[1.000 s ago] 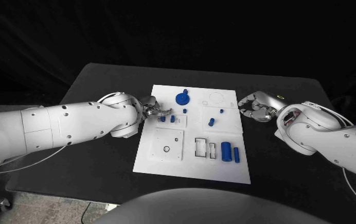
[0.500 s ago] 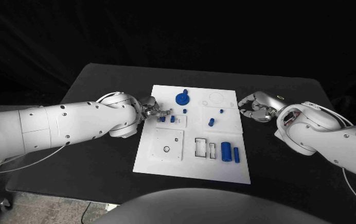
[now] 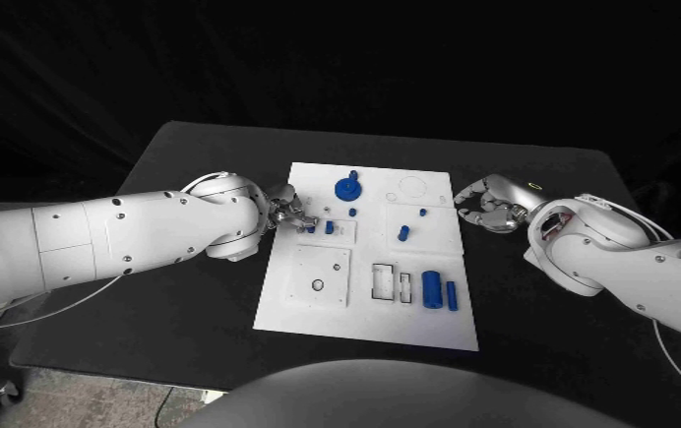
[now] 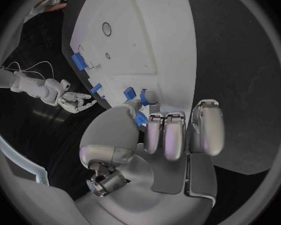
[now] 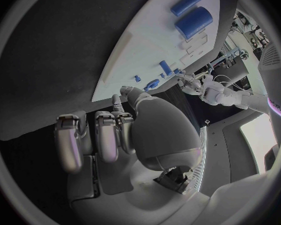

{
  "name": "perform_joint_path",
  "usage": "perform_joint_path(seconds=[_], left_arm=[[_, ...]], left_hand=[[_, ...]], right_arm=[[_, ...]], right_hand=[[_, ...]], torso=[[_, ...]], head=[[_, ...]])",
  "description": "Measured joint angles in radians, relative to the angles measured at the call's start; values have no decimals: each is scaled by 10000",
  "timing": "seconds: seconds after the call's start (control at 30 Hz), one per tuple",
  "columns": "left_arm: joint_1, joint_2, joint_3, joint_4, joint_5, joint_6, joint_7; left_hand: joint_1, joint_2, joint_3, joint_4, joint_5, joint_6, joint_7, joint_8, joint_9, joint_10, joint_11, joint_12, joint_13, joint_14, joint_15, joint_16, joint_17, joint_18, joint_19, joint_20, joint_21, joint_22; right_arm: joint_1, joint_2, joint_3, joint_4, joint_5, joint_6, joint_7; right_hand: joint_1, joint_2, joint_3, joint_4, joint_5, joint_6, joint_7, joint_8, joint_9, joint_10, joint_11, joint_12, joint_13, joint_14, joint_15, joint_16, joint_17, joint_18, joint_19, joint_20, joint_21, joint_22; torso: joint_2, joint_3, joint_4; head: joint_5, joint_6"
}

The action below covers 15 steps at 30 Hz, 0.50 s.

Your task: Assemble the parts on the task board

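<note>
The white task board (image 3: 366,322) lies mid-table. My left hand (image 3: 291,214) is at the board's left edge. Its thumb and a fingertip (image 4: 150,96) close around a small blue part (image 3: 311,227) that stands on the board, with a second small part (image 3: 330,226) just beside it. In the left wrist view those parts (image 4: 130,92) sit right at the thumb, and the other fingers are curled. My right hand (image 3: 487,205) hangs off the board's right edge with its fingers (image 5: 109,135) curled in on nothing.
A blue round piece with a knob (image 3: 347,189) stands at the board's far end. A blue peg (image 3: 404,232) is mid-board. A thick blue cylinder (image 3: 430,286) and a thin bar (image 3: 453,295) lie near the front right, beside rectangular slots (image 3: 383,282).
My left hand has shifted slightly back toward the board's left edge. The blue parts and my right hand have not moved.
</note>
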<state>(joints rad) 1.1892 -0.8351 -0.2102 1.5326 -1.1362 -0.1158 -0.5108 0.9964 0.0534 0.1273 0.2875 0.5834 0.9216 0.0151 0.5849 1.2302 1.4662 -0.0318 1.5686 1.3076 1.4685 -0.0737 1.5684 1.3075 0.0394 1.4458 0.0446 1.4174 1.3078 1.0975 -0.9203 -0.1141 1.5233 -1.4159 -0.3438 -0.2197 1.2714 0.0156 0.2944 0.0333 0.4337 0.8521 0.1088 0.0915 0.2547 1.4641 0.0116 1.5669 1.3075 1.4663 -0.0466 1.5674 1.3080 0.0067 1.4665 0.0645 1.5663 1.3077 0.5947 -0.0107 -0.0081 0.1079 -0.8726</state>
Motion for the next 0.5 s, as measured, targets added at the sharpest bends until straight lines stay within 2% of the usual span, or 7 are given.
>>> perform_joint_path(seconds=[0.03, 0.13, 0.5], left_arm=[[3, 1, 2, 0, -7, 18, 0], [6, 2, 5, 0, -23, 46, 0], [5, 4, 2, -13, -64, 50, 75]], left_hand=[[108, -106, 50, -3, 65, -16, -16, 3, 4, 0, 0, 0, 0, -18, -21, 0, 0, 0, 0, 0, 0, 0], [320, -236, 90, -43, 81, -16, -16, 3, 5, -1, -72, 0, 0, -29, -32, 0, 0, 0, 2, -2, -6, -1], [1130, -527, 451, -128, 295, -15, -16, 21, 16, 0, -72, 0, 0, -29, -31, 0, -1, 0, -1, -72, -40, -1]], right_arm=[[-2, 0, 0, -2, 2, 0, -1], [-5, 5, 0, -5, 6, 2, -2], [-22, 30, 0, -24, 19, 4, -3]], right_hand=[[0, 0, 0, 0, 0, 0, 0, 0, 0, 0, 0, 0, 0, 0, 0, 0, 0, 1, 0, 0, 0, 0], [0, 0, 0, 0, 0, 0, 0, 0, 0, 0, 0, 0, 0, 0, 0, 0, -1, 0, 0, 0, 0, -1], [0, 0, 29, -28, 0, 0, 0, 0, -8, 0, 0, 0, -1, 0, 0, 0, -2, 0, 0, 0, 0, -2]], torso=[[1, 0, 4], [1, -3, 9], [4, -4, 12]], head=[[-2, 0], [-4, 0], [11, 0]])
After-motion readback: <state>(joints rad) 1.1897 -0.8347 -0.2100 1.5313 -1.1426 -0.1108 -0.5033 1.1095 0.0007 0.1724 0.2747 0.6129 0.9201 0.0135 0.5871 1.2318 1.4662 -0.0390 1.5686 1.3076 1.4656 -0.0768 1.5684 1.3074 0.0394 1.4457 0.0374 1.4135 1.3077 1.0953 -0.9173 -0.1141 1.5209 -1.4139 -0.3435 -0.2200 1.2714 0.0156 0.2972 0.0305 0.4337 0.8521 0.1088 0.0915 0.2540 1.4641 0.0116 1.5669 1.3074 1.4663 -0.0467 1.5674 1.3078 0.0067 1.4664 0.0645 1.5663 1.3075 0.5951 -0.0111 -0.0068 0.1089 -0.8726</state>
